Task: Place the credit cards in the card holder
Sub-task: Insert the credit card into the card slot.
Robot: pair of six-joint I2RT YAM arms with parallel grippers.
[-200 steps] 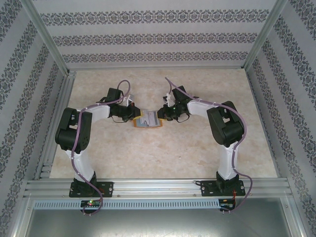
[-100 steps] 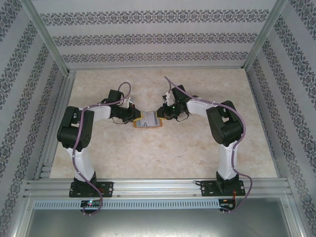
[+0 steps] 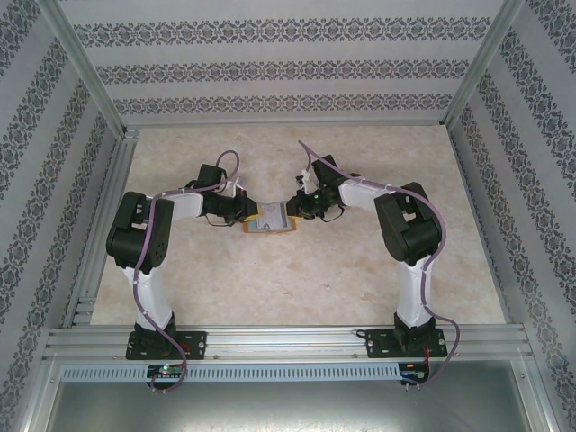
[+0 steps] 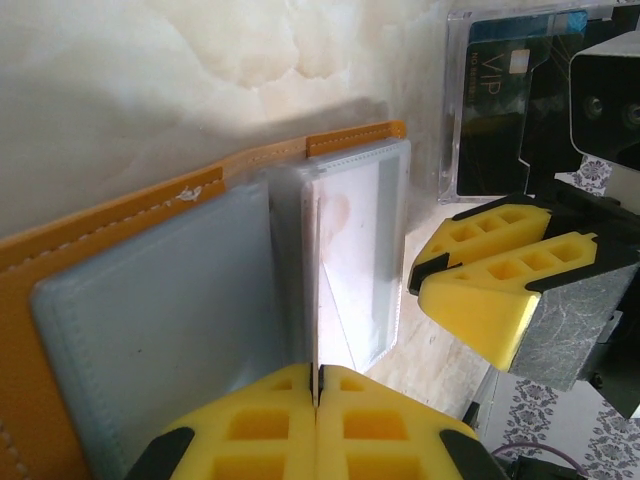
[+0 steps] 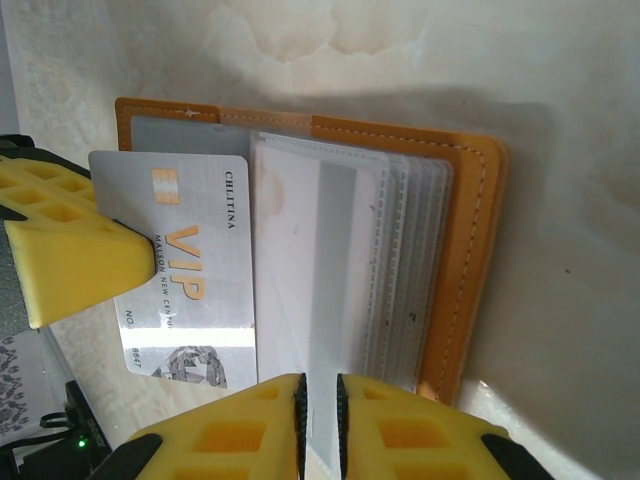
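The orange-tan card holder lies open on the table between both arms, its clear sleeves fanned out. My left gripper is shut on a silver VIP credit card. That card appears edge-on above the left gripper's closed fingers. It is held over the holder's left half, its long edge against the raised sleeve. My right gripper is part open around the edge of one clear sleeve. The right gripper also stands just right of the holder.
A clear case holding a dark VIP card lies on the table beyond the holder, close to the right arm. The pale marble tabletop spreads out toward the arm bases. Patterned walls and metal rails enclose it.
The left arm has dipped a little, bringing the card closer over the holder. The right gripper has hardly moved.
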